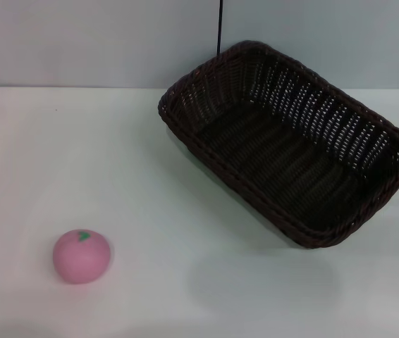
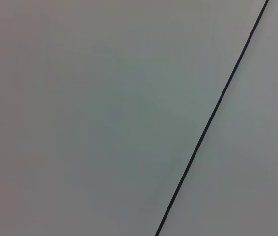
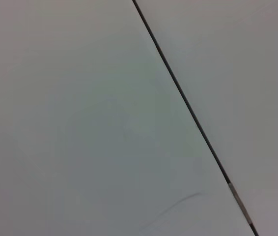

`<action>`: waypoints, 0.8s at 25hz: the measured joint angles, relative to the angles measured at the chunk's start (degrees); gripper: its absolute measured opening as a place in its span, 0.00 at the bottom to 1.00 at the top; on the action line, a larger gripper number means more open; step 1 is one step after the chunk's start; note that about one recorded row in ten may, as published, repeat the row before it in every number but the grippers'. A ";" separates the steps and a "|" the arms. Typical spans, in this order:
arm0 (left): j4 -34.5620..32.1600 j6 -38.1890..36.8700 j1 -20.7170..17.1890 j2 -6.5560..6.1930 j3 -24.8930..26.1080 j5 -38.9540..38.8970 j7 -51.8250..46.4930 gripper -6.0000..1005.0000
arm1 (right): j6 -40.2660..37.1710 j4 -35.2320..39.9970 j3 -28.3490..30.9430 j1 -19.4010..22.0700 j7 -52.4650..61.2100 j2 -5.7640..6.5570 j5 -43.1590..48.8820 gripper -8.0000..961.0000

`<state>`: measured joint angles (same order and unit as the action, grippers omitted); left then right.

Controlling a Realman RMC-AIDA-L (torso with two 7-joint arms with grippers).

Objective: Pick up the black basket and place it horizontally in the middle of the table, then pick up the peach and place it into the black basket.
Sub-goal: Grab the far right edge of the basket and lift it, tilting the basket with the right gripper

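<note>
Black basket upper right on white table, long axis running diagonally upper left to lower right, mouth up, peach lower left, leaf mark up, neither claw in sight, state untellable

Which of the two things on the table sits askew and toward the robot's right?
The black basket, skewed at an angle at the far right of the table. The peach is small, pink and round, near left.
</note>
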<state>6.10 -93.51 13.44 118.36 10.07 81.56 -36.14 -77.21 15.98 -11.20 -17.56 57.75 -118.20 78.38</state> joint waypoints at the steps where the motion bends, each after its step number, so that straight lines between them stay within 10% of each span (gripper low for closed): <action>1: 0.00 -0.04 0.01 0.00 -0.04 0.00 0.00 0.78 | -0.02 0.01 -0.01 -0.02 0.09 -0.01 0.01 0.28; 10: -0.25 -0.55 -0.16 -0.13 -1.75 0.11 0.00 0.78 | -0.07 0.93 -0.10 -0.32 1.73 0.67 3.34 0.55; 20: -0.83 -0.80 -0.15 -0.25 -2.89 0.09 -0.11 0.78 | -10.14 28.25 -0.43 -4.66 37.62 4.63 34.08 0.59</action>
<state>5.27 -94.31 13.29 118.11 7.19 81.65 -36.26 -87.34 44.23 -11.63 -22.23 95.36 -113.57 112.46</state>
